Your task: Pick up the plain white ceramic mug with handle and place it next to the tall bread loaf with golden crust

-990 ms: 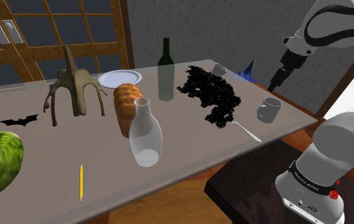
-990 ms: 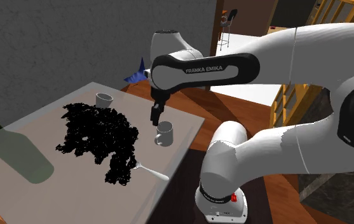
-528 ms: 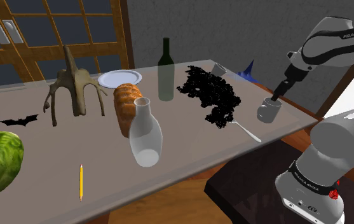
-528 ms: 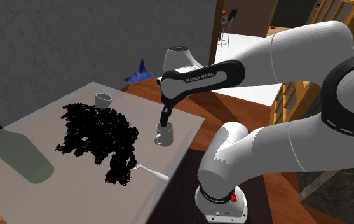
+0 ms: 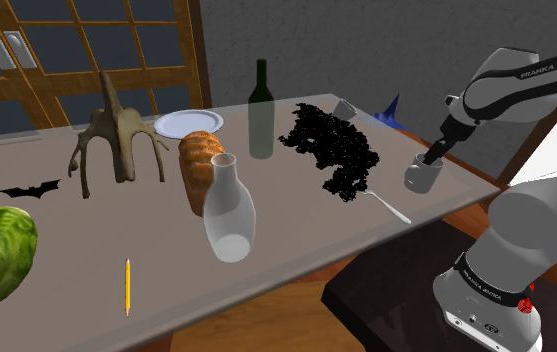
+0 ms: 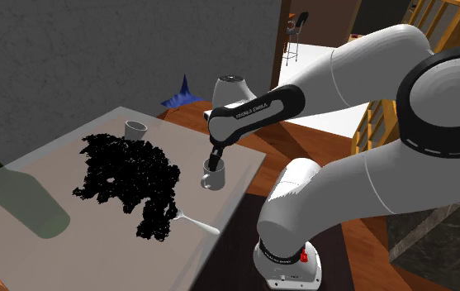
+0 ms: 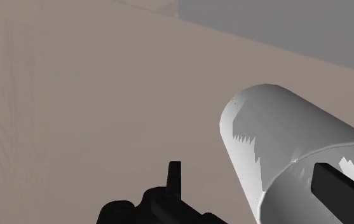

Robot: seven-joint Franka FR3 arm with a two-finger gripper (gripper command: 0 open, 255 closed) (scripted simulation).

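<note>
Your gripper (image 5: 433, 156) holds its fingers apart, astride the rim of the grey mug (image 5: 422, 177): one inside, one outside, seemingly not yet pinching the wall. The mug stands upright near the counter (image 5: 296, 232) corner, well apart from the bread loaf (image 5: 197, 166).

The white arm's forearm link (image 5: 538, 76) carries the brand FRANKA EMIKA in white letters on its dark band, at the shoulder view's upper right and again in the second exterior view. The dark ring (image 5: 493, 287) around the arm's base bears white lettering too small to read.
</note>
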